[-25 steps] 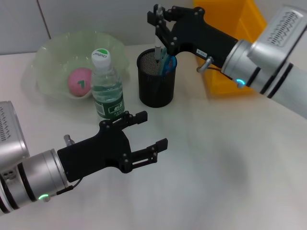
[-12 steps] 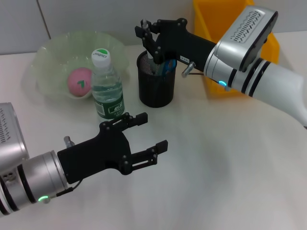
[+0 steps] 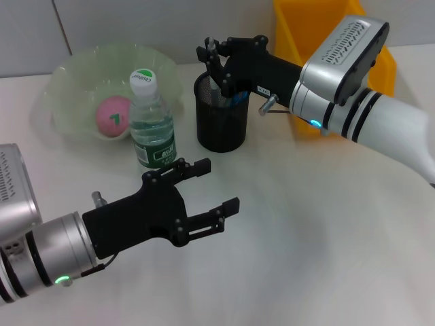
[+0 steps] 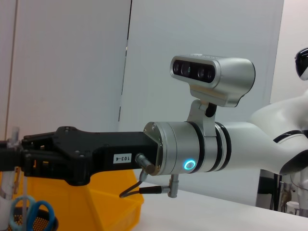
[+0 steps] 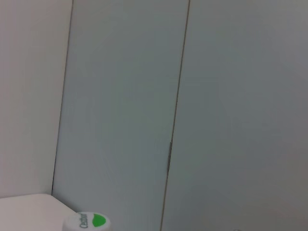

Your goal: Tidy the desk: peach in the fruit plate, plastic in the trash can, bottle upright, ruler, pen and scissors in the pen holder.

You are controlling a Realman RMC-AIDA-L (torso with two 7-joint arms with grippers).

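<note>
Head view: last item going into the pen holder

Right gripper (image 3: 216, 62) sits directly over the rim of the pen holder (image 3: 221, 125), toward the desk's far edge. A slim grey-white stick, likely the pen (image 3: 212, 53), stands upright between its fingers; jaws appear closed on it. Scissors (image 3: 236, 96) with blue handles already in the holder. Ruler not made out.

Left gripper (image 3: 204, 197) hovers over the middle of the desk, jaws spread, holding nothing.

Peach (image 3: 113, 113) lies in the fruit plate (image 3: 68, 75); bottle (image 3: 151, 122) stands upright just in front of it. Yellow trash can (image 3: 319, 20) at the far right corner.

Doing it well, my reading:
- Keep the pen vertical and centred in the mouth, clear of the scissor handles
- Lower until its tip is well inside before releasing, else it may tip out over the rim
- Open the jaws fully, then lift straight up so the fingers do not drag the mesh cup or knock the bottle beside it
</note>
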